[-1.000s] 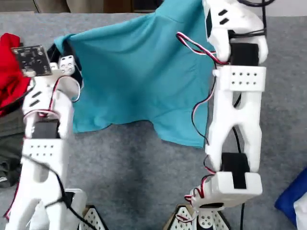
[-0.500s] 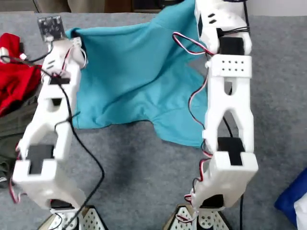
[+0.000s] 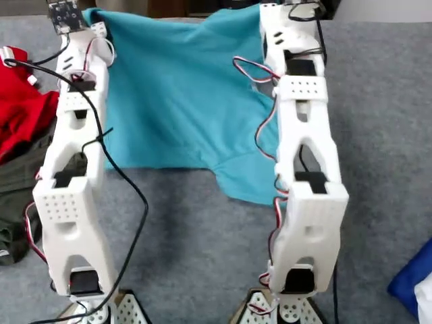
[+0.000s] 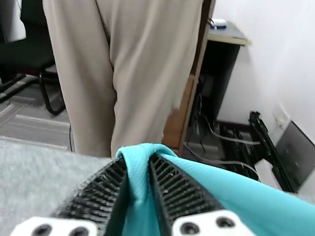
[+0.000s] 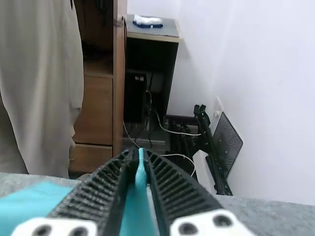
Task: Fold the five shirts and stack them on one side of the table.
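Teal shirt (image 3: 182,101) farther back; left end effector (image 4: 139,161) and right end effector (image 5: 139,156) pinching it

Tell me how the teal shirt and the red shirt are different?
The teal shirt is stretched out wide; the red shirt is crumpled in a heap. The left gripper and right gripper each pinch the teal shirt; nothing holds the red shirt. Only the red shirt rests fully on the grey table.

I can't read any text, label, brand or number from here. Nothing is legible on the teal shirt (image 3: 182,88), the red shirt (image 3: 20,108) or the small circuit board (image 3: 64,13).
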You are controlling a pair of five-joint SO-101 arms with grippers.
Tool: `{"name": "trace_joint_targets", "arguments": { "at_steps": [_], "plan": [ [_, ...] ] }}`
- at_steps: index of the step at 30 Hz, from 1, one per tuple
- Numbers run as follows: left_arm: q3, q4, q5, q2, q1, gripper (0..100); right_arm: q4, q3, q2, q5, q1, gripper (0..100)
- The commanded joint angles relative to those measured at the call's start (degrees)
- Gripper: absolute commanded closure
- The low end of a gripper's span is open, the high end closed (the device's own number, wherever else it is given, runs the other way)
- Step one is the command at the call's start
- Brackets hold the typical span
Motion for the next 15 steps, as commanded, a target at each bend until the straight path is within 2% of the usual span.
{"name": "trace_joint_targets", "arguments": {
  "at_steps": [1, 5, 9, 15],
  "plan": [
    [-6.77, -1.14, -0.26, 1.01, -1.41, 98, -1.85, -6.73, 1.45, 0.09, -0.84, 99.4],
    [-6.68, 5.36, -0.35, 1.80, -1.14, 98, 2.37, -9.01, 2.33, 0.09, -0.75, 99.4],
    [-6.95, 15.91, -0.35, 1.80, -1.14, 98, 13.01, -12.62, 2.24, 0.09, -0.84, 99.4],
    [-7.30, 27.43, -0.35, 1.63, -1.49, 98, 30.42, -19.65, 2.24, 0.18, -0.57, 99.4]
  ]
}}
